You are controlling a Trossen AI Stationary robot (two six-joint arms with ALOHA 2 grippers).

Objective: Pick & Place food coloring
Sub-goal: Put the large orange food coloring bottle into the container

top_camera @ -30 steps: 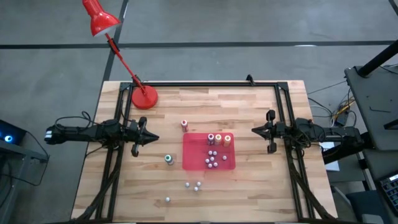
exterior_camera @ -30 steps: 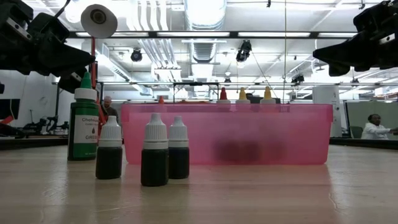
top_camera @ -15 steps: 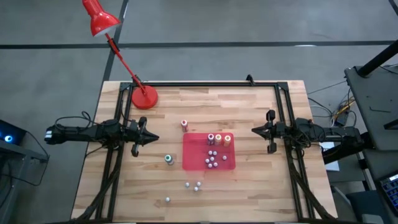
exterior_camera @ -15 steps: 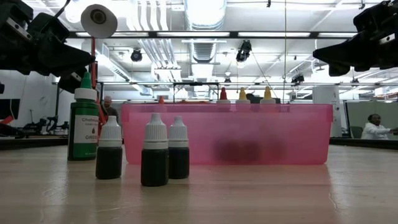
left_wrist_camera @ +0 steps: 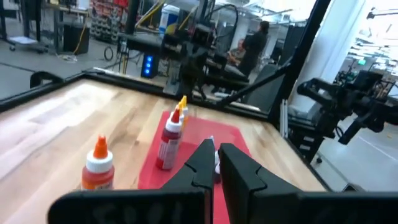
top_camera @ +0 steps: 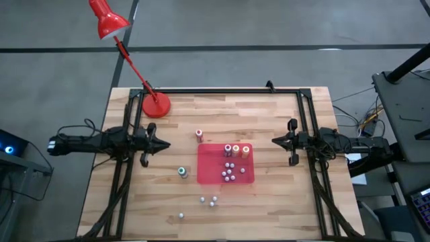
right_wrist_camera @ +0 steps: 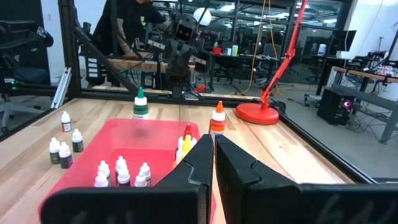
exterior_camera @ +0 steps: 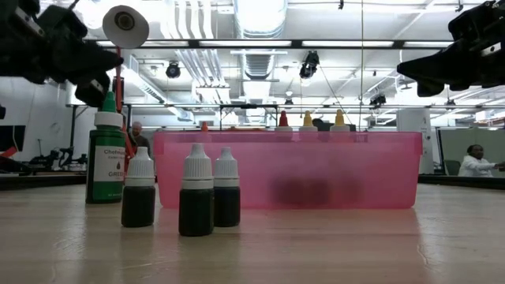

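Pink translucent plastic tray (top_camera: 247, 178) sits mid-table on the pale wooden table (top_camera: 269, 202), with three tall food coloring bottles (top_camera: 236, 150) standing in its far corner. An orange-capped bottle (top_camera: 199, 135) and a green bottle (top_camera: 183, 172) stand outside it, on my left side. My left gripper (top_camera: 166, 144) has crept slightly away from the tray and risen since a moment ago, fingers together, empty. My right gripper (top_camera: 275, 140) hasn't budged, fingers together, hovering beside the tray.
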